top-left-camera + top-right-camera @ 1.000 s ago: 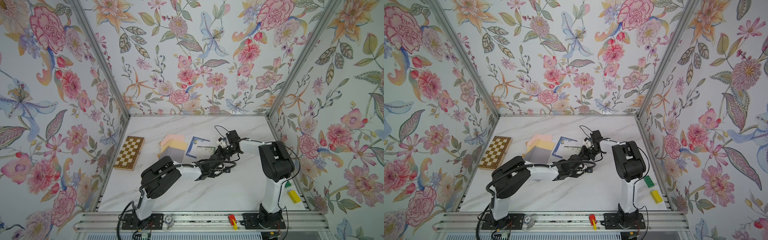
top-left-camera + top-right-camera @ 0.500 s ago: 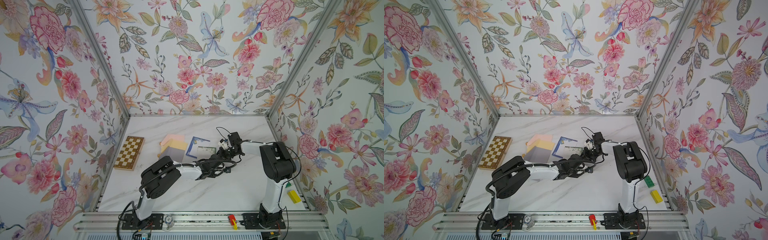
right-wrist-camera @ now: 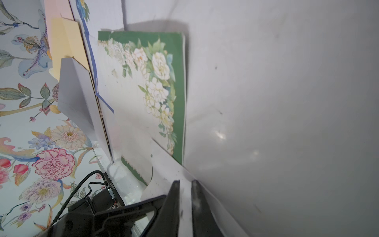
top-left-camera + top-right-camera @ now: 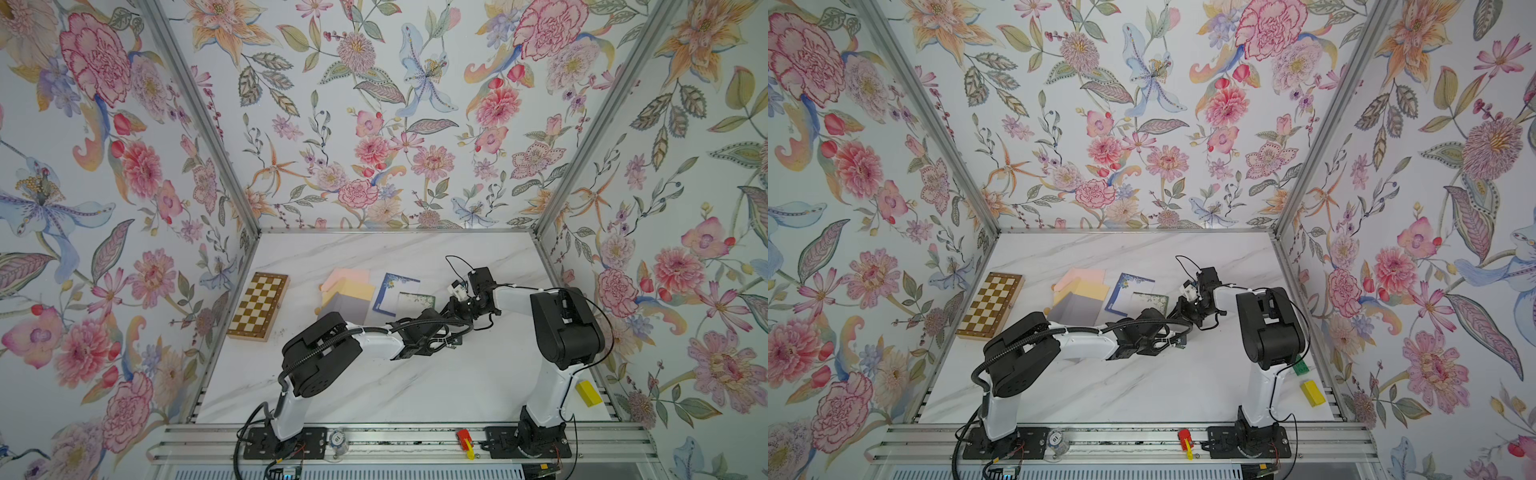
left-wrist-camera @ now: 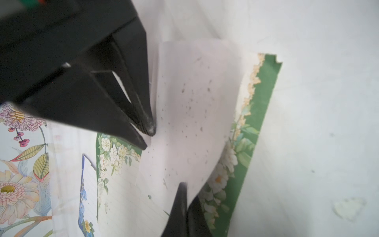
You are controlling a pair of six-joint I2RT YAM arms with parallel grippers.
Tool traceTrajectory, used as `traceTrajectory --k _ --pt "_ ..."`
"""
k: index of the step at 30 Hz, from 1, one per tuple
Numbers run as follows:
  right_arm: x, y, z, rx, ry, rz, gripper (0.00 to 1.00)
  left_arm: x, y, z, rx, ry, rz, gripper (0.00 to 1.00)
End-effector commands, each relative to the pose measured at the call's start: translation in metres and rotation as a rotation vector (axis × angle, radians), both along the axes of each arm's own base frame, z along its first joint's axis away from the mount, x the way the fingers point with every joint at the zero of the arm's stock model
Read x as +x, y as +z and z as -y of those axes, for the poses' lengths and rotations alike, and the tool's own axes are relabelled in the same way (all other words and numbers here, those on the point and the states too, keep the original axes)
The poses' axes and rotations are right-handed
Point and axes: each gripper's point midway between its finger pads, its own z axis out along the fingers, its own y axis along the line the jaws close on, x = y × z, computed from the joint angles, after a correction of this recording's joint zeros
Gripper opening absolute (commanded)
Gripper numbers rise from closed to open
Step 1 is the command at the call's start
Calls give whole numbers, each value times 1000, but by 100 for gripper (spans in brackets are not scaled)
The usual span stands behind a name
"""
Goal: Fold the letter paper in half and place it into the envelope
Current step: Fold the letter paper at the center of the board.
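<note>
Right arm edged rightward; left end effector (image 5: 186, 195) and right end effector (image 5: 148, 139) apparently pinch letter paper (image 5: 194, 102), fold unfinished.

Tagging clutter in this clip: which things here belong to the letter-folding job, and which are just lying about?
Job:
green floral-bordered letter paper
stack of pink, yellow and grey paper envelopes

Lying about:
wooden chessboard
blue-bordered letter sheet
yellow block
green block
</note>
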Motion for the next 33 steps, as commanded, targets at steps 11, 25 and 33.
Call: traceTrajectory --k 11,25,33 --pt "-25 -12 36 -77 -53 -38 16 -4 -14 -8 42 24 -54 0" --pt "-43 -18 68 -107 -125 -59 17 -7 -15 -11 38 33 -64 0" --pt "-45 1 90 -79 -209 -24 20 -9 -15 -13 15 45 -73 0"
